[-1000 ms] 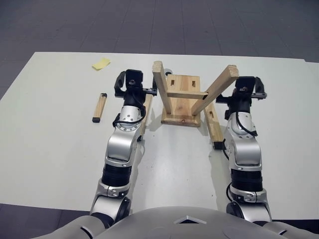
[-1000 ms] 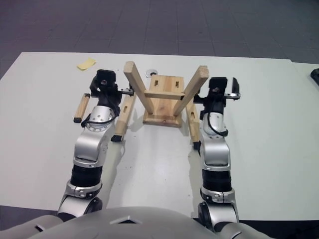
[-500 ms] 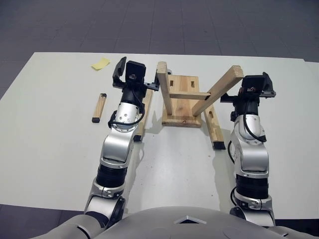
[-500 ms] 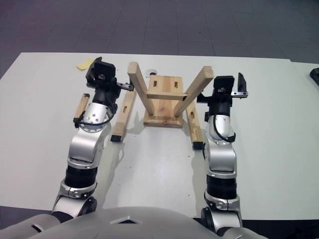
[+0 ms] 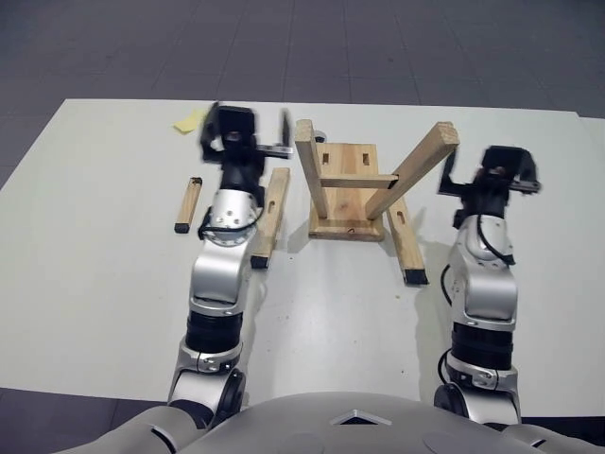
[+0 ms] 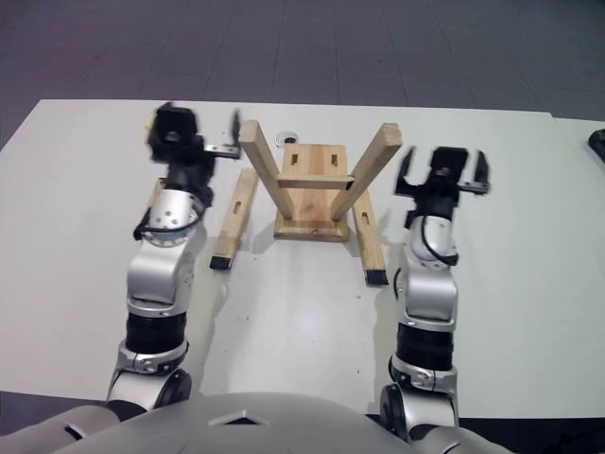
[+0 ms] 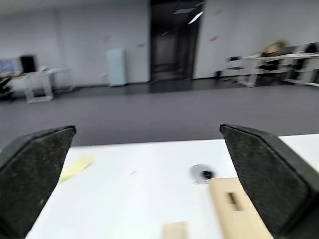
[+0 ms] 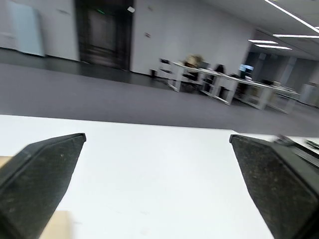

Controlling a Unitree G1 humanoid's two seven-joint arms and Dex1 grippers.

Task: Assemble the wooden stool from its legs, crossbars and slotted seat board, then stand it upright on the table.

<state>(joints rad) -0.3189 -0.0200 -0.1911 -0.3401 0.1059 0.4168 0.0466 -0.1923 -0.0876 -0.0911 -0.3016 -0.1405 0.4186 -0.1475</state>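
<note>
The slotted seat board (image 5: 346, 192) lies upside down on the white table (image 5: 95, 284). Two legs stand in it, splayed apart: one on the left (image 5: 311, 168) and one on the right (image 5: 412, 172). A crossbar (image 5: 356, 180) joins them. A loose leg (image 5: 269, 216) lies flat left of the board, another loose leg (image 5: 407, 242) lies to its right. A short crossbar (image 5: 188, 204) lies farther left. My left gripper (image 5: 246, 128) is raised left of the left leg, open and holding nothing. My right gripper (image 5: 492, 170) hangs right of the right leg, open too, its fingers (image 8: 40, 169) wide apart.
A yellow sticky note (image 7: 75, 168) lies near the table's far left edge. A small round hole (image 7: 202, 173) sits in the tabletop behind the seat board. Bare table stretches in front of the stool parts and along both sides.
Both arms have lifted and drawn away from the stool, the left one leftward and the right one rightward. The stool parts have stayed where they were.
</note>
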